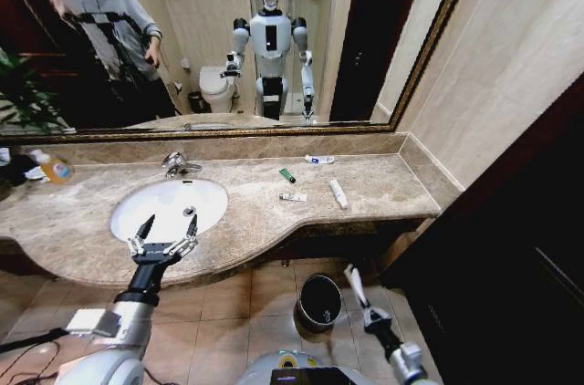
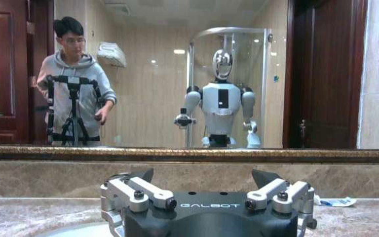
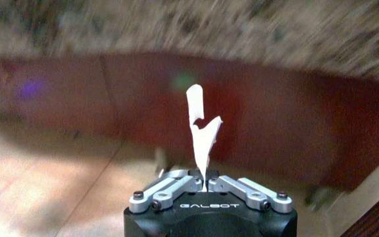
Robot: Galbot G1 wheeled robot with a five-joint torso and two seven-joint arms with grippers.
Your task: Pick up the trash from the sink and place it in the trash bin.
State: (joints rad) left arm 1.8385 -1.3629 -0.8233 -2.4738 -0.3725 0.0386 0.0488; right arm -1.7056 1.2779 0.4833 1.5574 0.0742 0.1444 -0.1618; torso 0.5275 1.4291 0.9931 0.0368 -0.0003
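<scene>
Right hand [image 1: 359, 304] pinched on a white sachet [image 1: 354, 283], low beside the trash bin [image 1: 319, 301]; left hand [image 1: 162, 241] spread wide over the sink [image 1: 169, 209]; I would centre above the bin mouth before releasing; toiletry tubes [image 1: 338, 192] on bench [image 1: 237, 212], right of the sink.

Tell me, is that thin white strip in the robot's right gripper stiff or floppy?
Probably floppy and light: the thin white strip looks kinked and crumpled midway while pinched by the right gripper. It may sag or flutter when moved. Being flat, it likely won't roll.
</scene>
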